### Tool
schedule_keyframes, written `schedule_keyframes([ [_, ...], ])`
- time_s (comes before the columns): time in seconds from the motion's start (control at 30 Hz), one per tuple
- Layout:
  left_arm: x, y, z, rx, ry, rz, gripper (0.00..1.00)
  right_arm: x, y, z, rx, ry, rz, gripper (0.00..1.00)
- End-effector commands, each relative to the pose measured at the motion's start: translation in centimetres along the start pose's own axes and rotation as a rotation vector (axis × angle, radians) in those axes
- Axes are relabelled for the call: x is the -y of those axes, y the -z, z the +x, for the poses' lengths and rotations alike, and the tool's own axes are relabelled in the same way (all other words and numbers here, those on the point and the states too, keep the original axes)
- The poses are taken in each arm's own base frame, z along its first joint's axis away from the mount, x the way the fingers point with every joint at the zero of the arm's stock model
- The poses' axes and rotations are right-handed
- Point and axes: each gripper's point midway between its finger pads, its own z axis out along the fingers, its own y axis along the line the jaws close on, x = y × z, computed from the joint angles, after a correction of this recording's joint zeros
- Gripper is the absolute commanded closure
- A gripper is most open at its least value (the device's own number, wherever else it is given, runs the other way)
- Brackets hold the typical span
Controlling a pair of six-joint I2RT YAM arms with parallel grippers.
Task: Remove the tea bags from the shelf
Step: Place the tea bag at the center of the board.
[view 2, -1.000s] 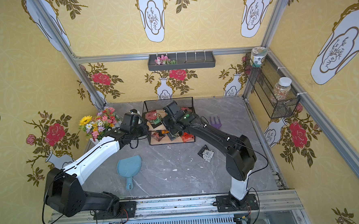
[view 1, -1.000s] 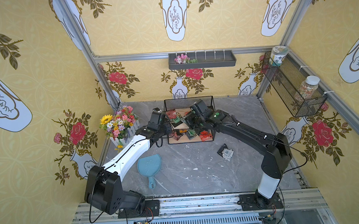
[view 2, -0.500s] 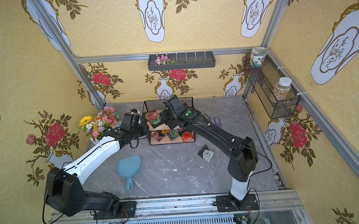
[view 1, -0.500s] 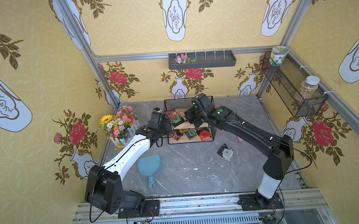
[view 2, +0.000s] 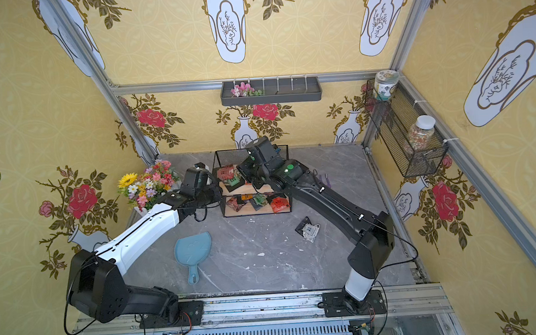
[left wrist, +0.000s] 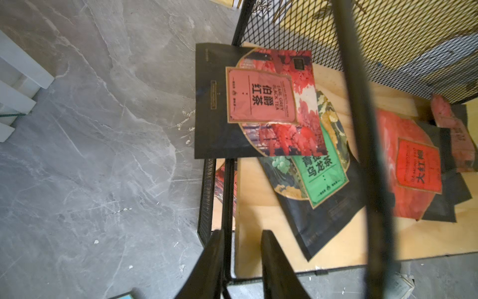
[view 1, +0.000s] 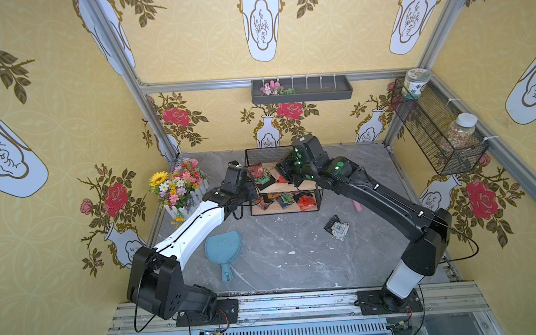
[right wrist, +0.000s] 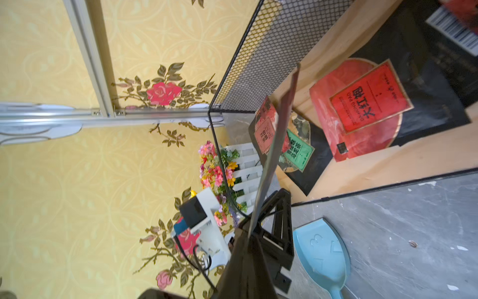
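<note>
The shelf stands at the back of the grey table, with tea bags on both its boards. The left wrist view gives the upper-board labels. A black sachet with a red label, reading "EARL GREY BLACK TEA" beside 伯爵红茶, overhangs the shelf's left end. Partly under it lies a green-label sachet whose text ends in 乌龙茶. Further along the board is a red sachet marked "DA HONG PAO", 大红袍.

The right wrist view shows that red sachet sideways. It also shows a barcode on another packet beyond it, which the left wrist view does not. Only the top views show most of the lower board, where an orange-red sachet lies among red and dark ones. They also show a loose sachet on the table in front of the shelf's right end.

The right gripper, over the shelf's upper board, is clamped tight on a held tea bag. That bag appears edge-on as a thin silvery strip, its long axis running from the jaws toward the shelf's mesh back. The left gripper sits at the shelf's left front corner, fingers a little apart astride a frame wire. I cannot tell whether they pinch it.
</note>
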Motion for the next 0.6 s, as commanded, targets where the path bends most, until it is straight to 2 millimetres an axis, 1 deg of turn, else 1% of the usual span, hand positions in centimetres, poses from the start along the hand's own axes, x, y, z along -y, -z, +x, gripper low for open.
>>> schedule_keyframes([
  [0.0, 0.1, -0.2, 0.4, -0.018, -0.013, 0.008, 0.7, 0.4, 1.5, 1.5, -0.078, 0.176, -0.033, 1.0],
  [0.07, 0.1, -0.2, 0.4, -0.017, -0.013, 0.008, 0.7, 2.5, 3.4, 2.3, -0.101, 0.26, 0.001, 1.0],
  [0.13, 0.1, -0.2, 0.4, -0.017, -0.014, 0.006, 0.7, 5.6, 5.2, 3.3, -0.148, 0.329, 0.044, 1.0],
  [0.17, 0.0, -0.2, 0.4, -0.015, -0.013, 0.005, 0.7, 6.7, 6.0, 3.6, -0.163, 0.342, 0.055, 1.0],
  [0.2, 0.0, -0.2, 0.4, -0.014, -0.012, 0.003, 0.7, 8.2, 6.8, 4.1, -0.188, 0.355, 0.063, 1.0],
  [0.27, 0.1, -0.2, 0.5, -0.017, -0.014, 0.004, 0.7, 11.9, 8.5, 4.7, -0.233, 0.336, 0.116, 1.0],
  [0.3, 0.1, -0.2, 0.4, -0.015, -0.013, 0.004, 0.7, 13.3, 9.0, 5.1, -0.261, 0.32, 0.132, 1.0],
  [0.33, 0.1, -0.3, 0.4, -0.017, -0.013, 0.004, 0.7, 15.3, 9.5, 5.4, -0.285, 0.299, 0.171, 1.0],
  [0.37, 0.1, -0.3, 0.3, -0.015, -0.013, 0.004, 0.7, 17.2, 9.9, 5.6, -0.302, 0.275, 0.215, 1.0],
  [0.43, 0.2, -0.3, 0.2, -0.015, -0.014, 0.005, 0.7, 20.1, 10.3, 6.0, -0.331, 0.225, 0.26, 1.0],
  [0.5, 0.3, -0.3, 0.1, -0.013, -0.015, 0.006, 0.7, 22.6, 10.4, 6.2, -0.347, 0.162, 0.299, 1.0],
  [0.57, 0.3, -0.3, 0.0, -0.01, -0.015, 0.005, 0.7, 24.3, 10.1, 6.3, -0.354, 0.118, 0.309, 1.0],
])
